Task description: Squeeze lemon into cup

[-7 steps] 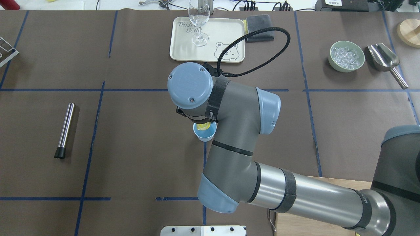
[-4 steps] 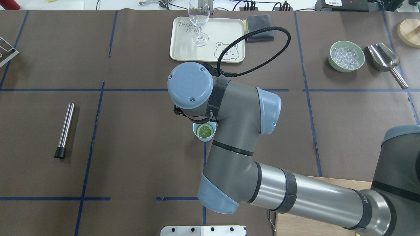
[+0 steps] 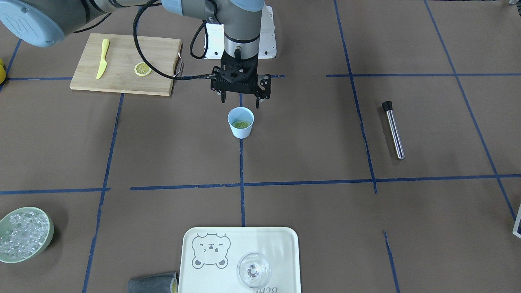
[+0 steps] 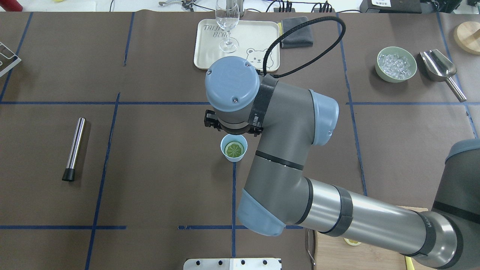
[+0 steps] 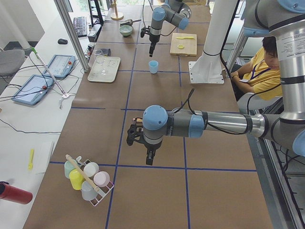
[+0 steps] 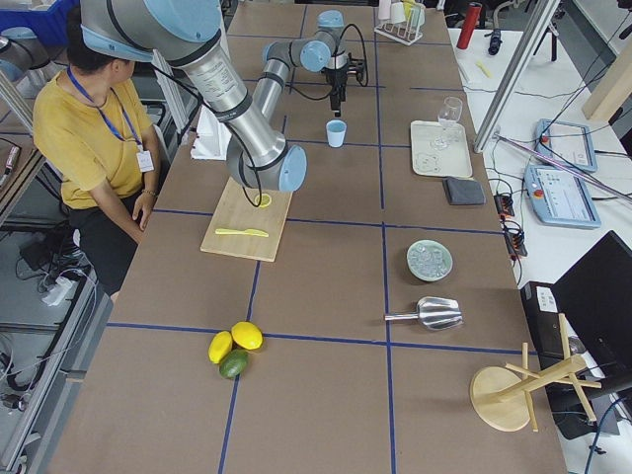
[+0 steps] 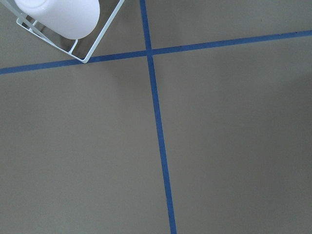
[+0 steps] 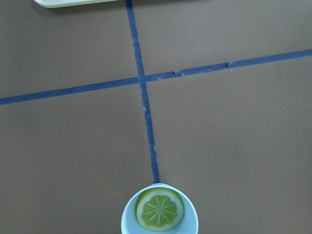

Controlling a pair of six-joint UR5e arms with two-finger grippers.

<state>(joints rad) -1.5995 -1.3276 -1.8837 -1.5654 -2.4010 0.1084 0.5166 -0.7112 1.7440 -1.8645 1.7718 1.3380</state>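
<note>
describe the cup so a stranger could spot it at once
Look mid-table, on the blue tape line running from the bear tray toward the robot, close to the right gripper. The cup is small, light blue and handleless, with the lemon slice inside.

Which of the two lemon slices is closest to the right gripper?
The lemon lying cut face up inside the cup, close to the right gripper. The other slice sits on the cutting board beside the yellow knife.
</note>
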